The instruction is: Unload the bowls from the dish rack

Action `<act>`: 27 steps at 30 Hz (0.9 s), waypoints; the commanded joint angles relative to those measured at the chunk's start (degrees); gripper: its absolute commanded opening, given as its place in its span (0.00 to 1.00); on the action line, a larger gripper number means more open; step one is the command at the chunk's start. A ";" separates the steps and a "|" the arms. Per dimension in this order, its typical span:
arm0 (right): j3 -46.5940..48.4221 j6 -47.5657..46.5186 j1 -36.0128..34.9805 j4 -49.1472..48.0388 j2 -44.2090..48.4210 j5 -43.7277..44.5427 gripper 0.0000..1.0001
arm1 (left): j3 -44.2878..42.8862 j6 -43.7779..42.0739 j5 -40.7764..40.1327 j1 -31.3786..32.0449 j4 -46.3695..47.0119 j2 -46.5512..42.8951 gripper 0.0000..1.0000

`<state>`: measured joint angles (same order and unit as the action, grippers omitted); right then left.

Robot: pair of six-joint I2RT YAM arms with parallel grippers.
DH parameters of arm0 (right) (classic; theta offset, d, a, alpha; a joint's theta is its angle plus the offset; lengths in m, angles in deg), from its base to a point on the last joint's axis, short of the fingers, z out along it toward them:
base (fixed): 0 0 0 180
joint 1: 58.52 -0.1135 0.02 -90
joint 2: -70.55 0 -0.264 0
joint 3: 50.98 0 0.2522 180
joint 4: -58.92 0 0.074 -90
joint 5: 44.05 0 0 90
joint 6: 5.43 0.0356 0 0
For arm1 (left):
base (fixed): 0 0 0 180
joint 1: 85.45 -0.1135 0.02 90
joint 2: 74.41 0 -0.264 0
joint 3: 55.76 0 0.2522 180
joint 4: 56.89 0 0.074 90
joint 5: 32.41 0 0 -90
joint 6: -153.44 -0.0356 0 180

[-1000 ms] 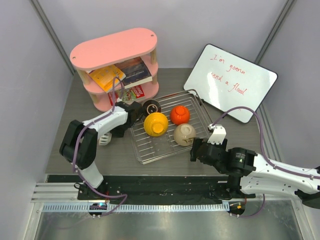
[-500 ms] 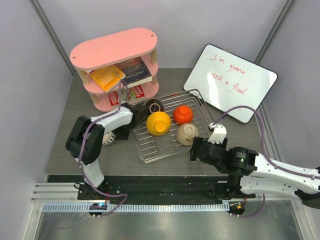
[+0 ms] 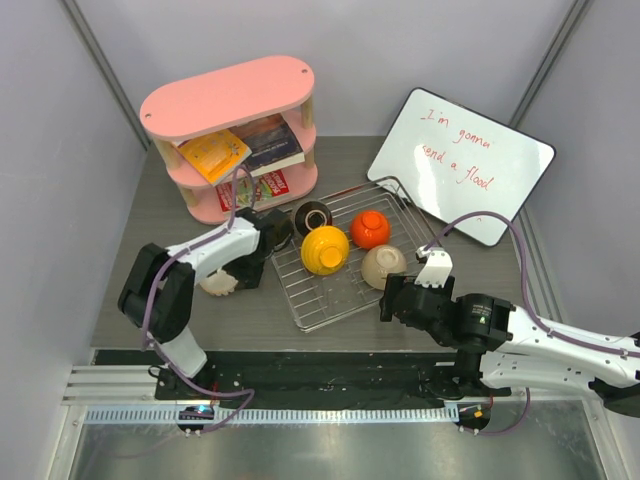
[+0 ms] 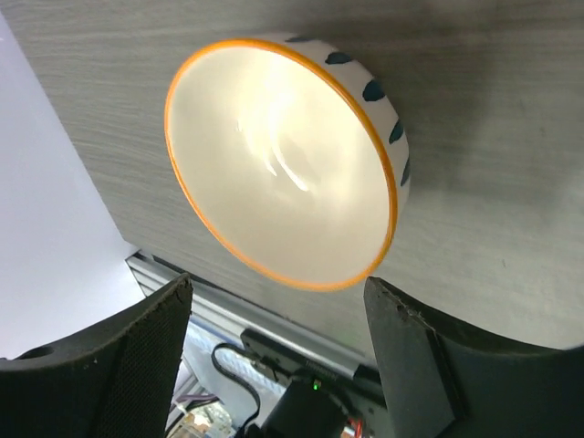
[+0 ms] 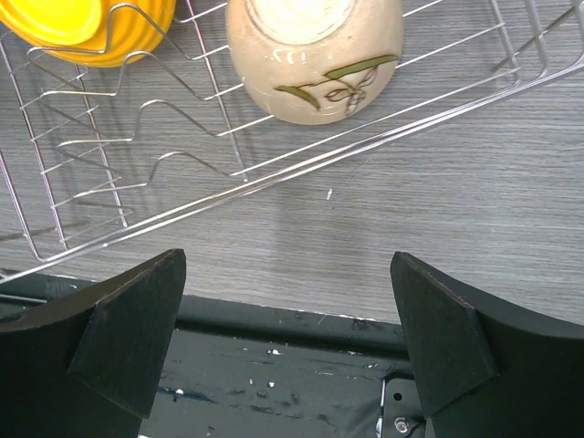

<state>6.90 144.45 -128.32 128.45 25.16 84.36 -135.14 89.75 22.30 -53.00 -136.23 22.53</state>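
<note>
The silver wire dish rack [image 3: 322, 300] lies mid-table and holds several bowls: a dark one [image 3: 312, 215], a yellow ribbed one [image 3: 325, 249], an orange-red one [image 3: 370, 229] and a cream one [image 3: 383, 265]. A white bowl with an orange rim [image 3: 216, 283] stands on the table left of the rack and also shows in the left wrist view [image 4: 283, 164]. My left gripper [image 3: 244, 267] hangs open and empty just above and beside it [image 4: 278, 365]. My right gripper [image 3: 392, 297] is open and empty at the rack's near edge [image 5: 292, 338], just short of the cream bowl [image 5: 315, 55], the yellow bowl [image 5: 100, 27] and the rack's wires [image 5: 182, 173].
A pink oval shelf [image 3: 230, 110] with books stands at the back left. A whiteboard [image 3: 460, 165] leans at the back right, close to the rack's far corner. The black rail [image 3: 320, 375] runs along the table's near edge.
The rack and its bowls have slid a little to the right. My left wrist has shifted and turned slightly by the white bowl. The right arm has barely moved.
</note>
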 commanded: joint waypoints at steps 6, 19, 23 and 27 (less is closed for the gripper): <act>0.00 0.77 -0.07 -1.36 -1.37 1.31 1.00 | -4.42 2.52 5.67 0.25 -4.29 -13.44 0.77; 0.53 0.59 -0.07 -2.24 -2.52 1.49 1.00 | -7.86 3.57 14.44 0.25 -0.17 -18.99 0.77; 0.44 0.59 -0.16 -2.15 -1.90 1.31 1.00 | -5.04 5.86 23.40 0.25 6.24 -19.95 0.77; 0.09 0.77 -0.07 -2.15 -1.64 1.14 1.00 | -3.63 7.62 26.93 0.34 11.08 -18.82 0.77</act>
<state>6.82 144.49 -128.32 127.58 22.41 84.28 -139.69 94.75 42.28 -52.58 -132.32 4.22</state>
